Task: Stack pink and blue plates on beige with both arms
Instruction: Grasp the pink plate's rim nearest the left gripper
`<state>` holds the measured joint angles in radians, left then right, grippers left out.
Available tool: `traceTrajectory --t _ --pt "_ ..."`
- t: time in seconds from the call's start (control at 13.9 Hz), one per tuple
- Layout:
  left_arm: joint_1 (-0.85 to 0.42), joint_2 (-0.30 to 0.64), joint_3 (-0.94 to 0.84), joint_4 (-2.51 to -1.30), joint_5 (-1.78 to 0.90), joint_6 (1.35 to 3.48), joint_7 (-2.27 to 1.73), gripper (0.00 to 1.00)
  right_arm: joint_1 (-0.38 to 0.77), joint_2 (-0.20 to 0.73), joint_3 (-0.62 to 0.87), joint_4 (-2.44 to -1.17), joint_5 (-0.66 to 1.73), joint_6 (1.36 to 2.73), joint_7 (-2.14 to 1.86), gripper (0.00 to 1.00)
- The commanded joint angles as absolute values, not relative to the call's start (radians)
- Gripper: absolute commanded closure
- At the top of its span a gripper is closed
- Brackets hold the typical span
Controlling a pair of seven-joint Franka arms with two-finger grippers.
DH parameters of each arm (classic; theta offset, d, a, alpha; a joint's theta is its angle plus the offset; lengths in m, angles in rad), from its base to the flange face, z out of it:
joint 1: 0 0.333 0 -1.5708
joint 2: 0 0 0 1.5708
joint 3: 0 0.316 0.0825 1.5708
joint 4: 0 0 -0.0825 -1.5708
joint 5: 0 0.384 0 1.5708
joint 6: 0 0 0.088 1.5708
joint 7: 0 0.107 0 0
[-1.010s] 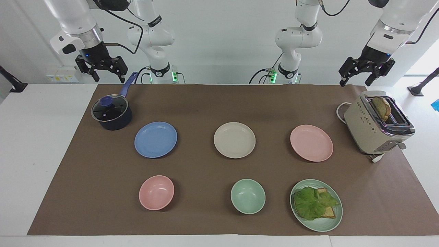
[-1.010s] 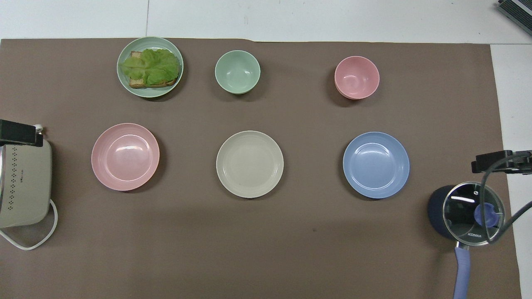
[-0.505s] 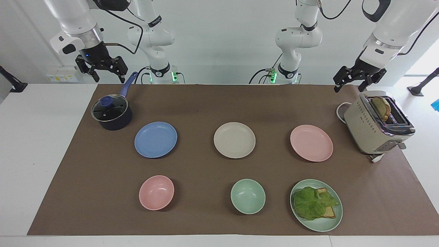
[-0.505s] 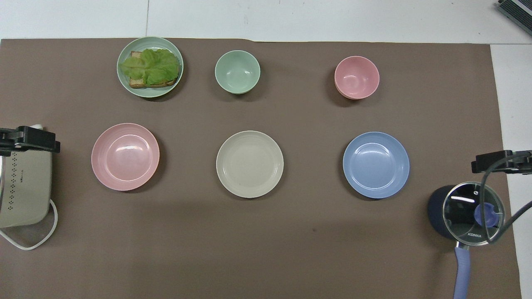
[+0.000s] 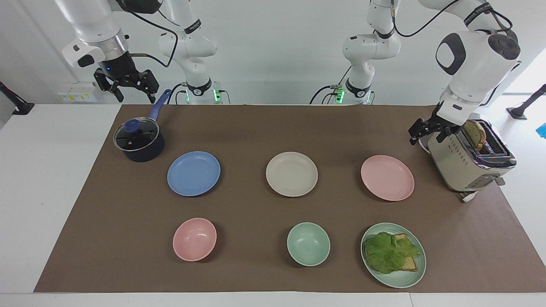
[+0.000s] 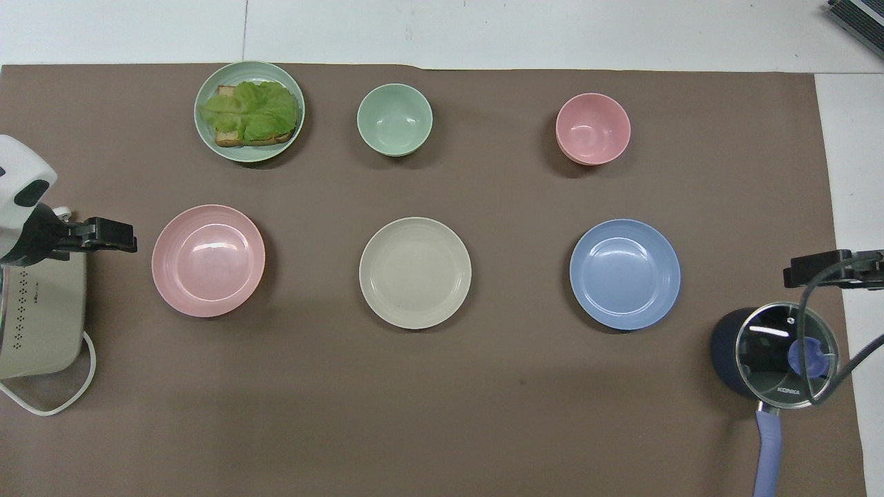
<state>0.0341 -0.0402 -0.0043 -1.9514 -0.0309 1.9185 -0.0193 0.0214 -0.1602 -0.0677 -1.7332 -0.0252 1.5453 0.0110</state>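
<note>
The pink plate (image 5: 387,177) (image 6: 208,260), the beige plate (image 5: 291,174) (image 6: 415,273) and the blue plate (image 5: 193,173) (image 6: 625,274) lie in a row across the brown mat, with the beige one in the middle. Each lies flat, apart from the others and bare. My left gripper (image 5: 424,137) (image 6: 114,235) hangs open and holds nothing. It is still well above the table beside the toaster, just off the pink plate's rim toward the left arm's end of the table. My right gripper (image 5: 135,97) (image 6: 822,270) waits open, high over the pot.
A cream toaster (image 5: 469,162) (image 6: 38,310) with bread in it stands close to the left gripper. A dark lidded pot (image 5: 138,140) (image 6: 773,352) sits by the blue plate. Farther from the robots are a pink bowl (image 5: 194,239), a green bowl (image 5: 308,244) and a green plate (image 5: 401,281) holding lettuce and bread.
My left arm has come almost straight down, close to the pink plate. The right arm and all the plates have not moved.
</note>
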Motion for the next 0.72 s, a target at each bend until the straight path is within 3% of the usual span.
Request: traceTrajectory --t 0.0,0.36,0.65 --pt "0.070 -0.008 -0.009 -2.035 -0.017 2.031 0.027 0.00 0.018 -0.172 -0.064 -1.740 -0.023 1.555 0.018 0.00" --pt "0.078 0.147 -0.009 -2.066 -0.017 2.161 0.037 0.00 0.018 -0.172 -0.066 -1.740 -0.023 1.555 0.018 0.00" --pt "0.086 0.198 -0.009 -2.101 -0.018 2.207 0.031 0.00 0.018 -0.172 -0.066 -1.740 -0.023 1.555 0.018 0.00"
